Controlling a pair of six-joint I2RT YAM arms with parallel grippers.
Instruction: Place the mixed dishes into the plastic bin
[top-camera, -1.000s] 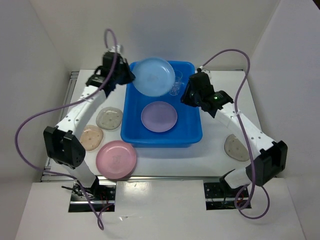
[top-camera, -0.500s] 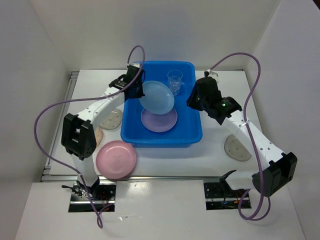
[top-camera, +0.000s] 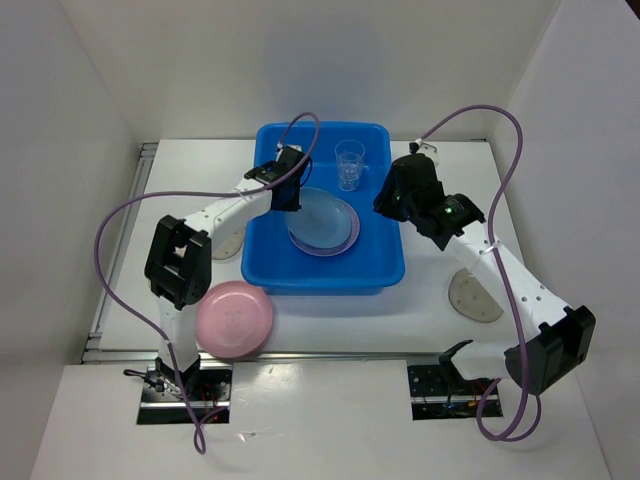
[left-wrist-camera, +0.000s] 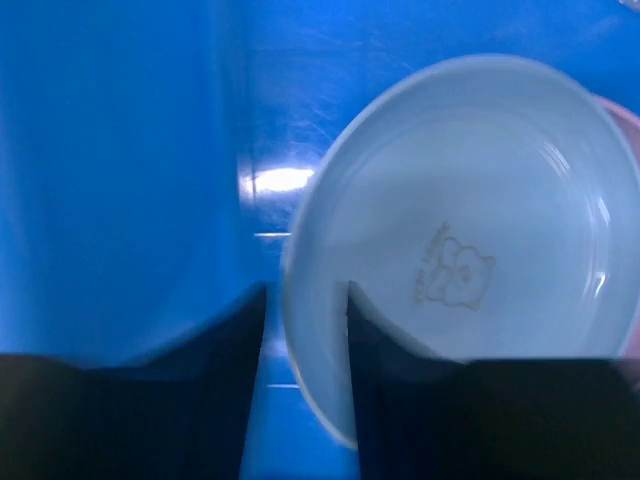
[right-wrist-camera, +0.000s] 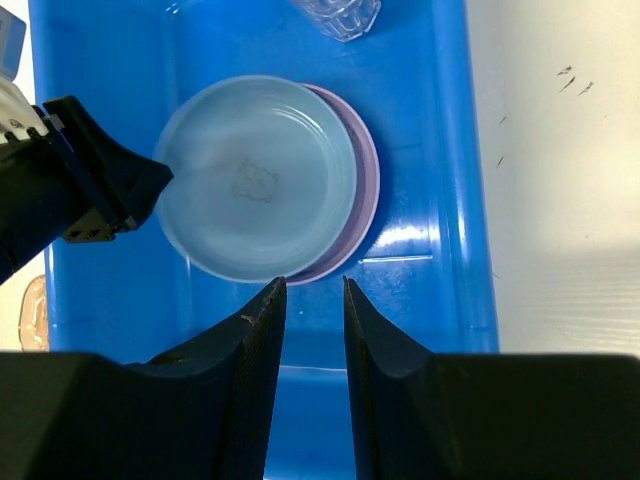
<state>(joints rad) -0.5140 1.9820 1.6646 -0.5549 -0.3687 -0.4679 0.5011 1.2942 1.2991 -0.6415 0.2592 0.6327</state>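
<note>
Surroundings: white desk (top-camera: 180, 175) inside white walls. Bright blue rectangular plastic bin (top-camera: 300, 280) at centre, its long axis running from the arm bases toward the back wall.
- On the desk, left of the bin: round pink plastic plate (top-camera: 235, 318) by the near left corner. A beige speckled round plate (top-camera: 228, 244) lies further back, partly under the left arm.
- On the desk, right of the bin: a second speckled beige plate (top-camera: 472, 296), well apart from the wall.
- Purple cables loop above both arms.

In the bin:
- Small clear plastic cup (top-camera: 350, 165) upright, mouth up, toward the far right part, apart from the plates.
- Round light blue plastic plate (top-camera: 320, 212) lies tilted, its left edge raised, hollow side up, with a small bear print at its centre. Being round, it has no long axis.
- It rests on a round lavender plastic plate (right-wrist-camera: 368, 190), offset so a lavender crescent shows along one side.

Left pincer (top-camera: 293, 196):
- It reaches in over the bin's left wall, at the light blue plate's left edge.
- Wrist view: fingers straddle the rim, slightly parted. A strip of blue floor shows between one finger and the rim, so the grip is released.

Right pincer (right-wrist-camera: 313, 295):
- It hangs above the bin's right side, looking down on both plates.
- Fingers are apart with nothing between them.
- The left pincer blocks the light blue plate's left edge from above.
</note>
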